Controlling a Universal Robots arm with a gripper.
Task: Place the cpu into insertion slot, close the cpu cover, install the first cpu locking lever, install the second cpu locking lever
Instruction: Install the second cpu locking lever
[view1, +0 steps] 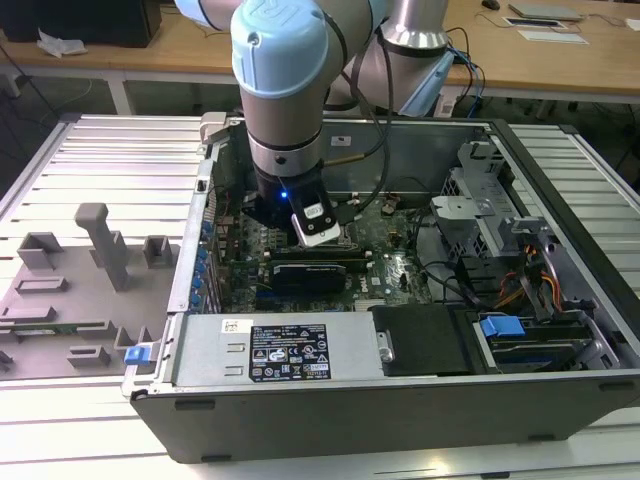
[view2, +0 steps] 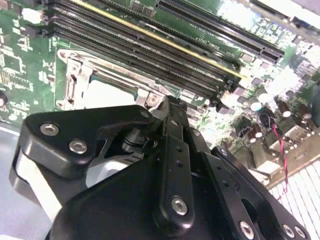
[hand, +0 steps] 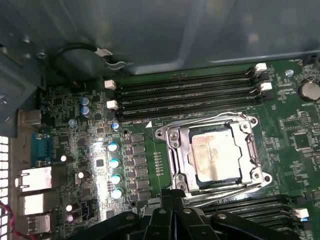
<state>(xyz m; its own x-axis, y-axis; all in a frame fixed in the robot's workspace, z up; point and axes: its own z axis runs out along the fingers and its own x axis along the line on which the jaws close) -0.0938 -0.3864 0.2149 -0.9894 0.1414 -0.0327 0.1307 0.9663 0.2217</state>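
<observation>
In the first wrist view the cpu (hand: 215, 150) lies flat in its socket, pale top showing. The silvery cpu cover (hand: 179, 150) is folded down around it. One thin wire lever (hand: 200, 121) runs along the socket edge beside the memory slots. Another lever (hand: 227, 192) lies along the opposite edge, close to my fingers. My gripper (hand: 172, 199) sits at that edge with its black fingers together and nothing held. In the second wrist view the fingertip (view2: 167, 106) stands at the socket's metal frame (view2: 75, 85). In the exterior view the gripper (view1: 318, 238) is low inside the computer case.
Black memory slots (hand: 190, 92) flank the socket on both sides. A row of small capacitors (hand: 115, 170) and rear ports (hand: 32, 180) stand nearby on the board. The case holds a silver-grey power supply (view1: 285, 350), drive bays (view1: 530, 330) and cables. A grey parts tray (view1: 80, 290) lies at the exterior view's left.
</observation>
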